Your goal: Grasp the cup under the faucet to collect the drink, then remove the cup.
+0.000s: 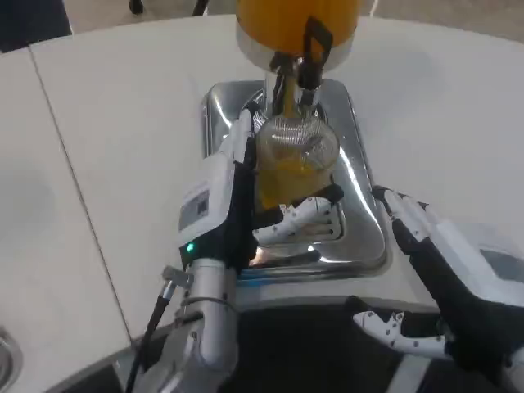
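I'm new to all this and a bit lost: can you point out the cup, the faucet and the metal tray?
cup point(288, 168), head view: its clear side, holding orange drink.
faucet point(295, 82), head view: the dark spout above the cup.
metal tray point(360, 221), head view: its shiny right rim.

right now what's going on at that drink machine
The left hand is open around a clear cup under the faucet of the orange drink dispenser, over the metal drip tray. Orange drink already sits in the cup. The right hand waits beside the tray, fingers apart, holding nothing.
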You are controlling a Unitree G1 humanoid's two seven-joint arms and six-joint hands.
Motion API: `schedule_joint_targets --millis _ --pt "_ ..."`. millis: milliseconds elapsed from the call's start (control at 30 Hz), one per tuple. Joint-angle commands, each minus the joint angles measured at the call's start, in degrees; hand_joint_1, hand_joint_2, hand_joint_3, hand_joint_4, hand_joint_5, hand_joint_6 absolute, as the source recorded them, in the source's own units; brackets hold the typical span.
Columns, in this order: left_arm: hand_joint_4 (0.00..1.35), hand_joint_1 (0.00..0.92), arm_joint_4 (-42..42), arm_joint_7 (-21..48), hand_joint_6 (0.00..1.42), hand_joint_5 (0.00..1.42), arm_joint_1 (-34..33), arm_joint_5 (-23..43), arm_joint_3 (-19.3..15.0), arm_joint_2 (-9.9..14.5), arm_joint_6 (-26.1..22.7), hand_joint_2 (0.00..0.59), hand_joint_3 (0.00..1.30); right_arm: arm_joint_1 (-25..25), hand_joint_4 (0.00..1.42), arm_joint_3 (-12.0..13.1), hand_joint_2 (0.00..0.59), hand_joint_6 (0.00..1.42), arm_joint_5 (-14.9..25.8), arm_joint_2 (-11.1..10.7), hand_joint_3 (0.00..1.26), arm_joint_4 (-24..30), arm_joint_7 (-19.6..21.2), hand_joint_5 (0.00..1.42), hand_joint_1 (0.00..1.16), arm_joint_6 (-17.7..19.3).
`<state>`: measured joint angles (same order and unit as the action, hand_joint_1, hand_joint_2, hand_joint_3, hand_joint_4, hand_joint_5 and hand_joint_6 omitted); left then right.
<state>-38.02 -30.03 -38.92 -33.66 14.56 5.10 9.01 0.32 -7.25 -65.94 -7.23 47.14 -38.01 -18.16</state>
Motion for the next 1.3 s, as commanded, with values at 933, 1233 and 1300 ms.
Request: schedule_joint_targets --millis 933,1233,1300 --pt "1.24 0.649 -8.6 -19.7 1.42 1.39 -2.6 1.4 0.9 -8.6 5.9 0.039 1.12 -6.7 0.0 1.4 0.35 0.08 1.2 -1.9 0.0 -7.9 -2.1 0.0 0.63 -6.2" --pt "1.25 0.661 -6.2 -17.9 1.42 1.38 -1.5 2.8 -0.7 -5.7 8.7 0.034 1.13 -7.3 0.0 1.3 0.35 0.08 3.2 -3.1 0.0 -8.1 -2.3 0.0 0.63 -5.5" --pt "1.25 0.663 -5.4 -17.4 1.42 1.38 -1.1 2.9 -1.1 -4.6 9.2 0.034 1.14 -7.8 0.0 1.2 0.352 0.08 4.4 -3.6 0.0 -9.0 -2.1 0.0 0.63 -5.3"
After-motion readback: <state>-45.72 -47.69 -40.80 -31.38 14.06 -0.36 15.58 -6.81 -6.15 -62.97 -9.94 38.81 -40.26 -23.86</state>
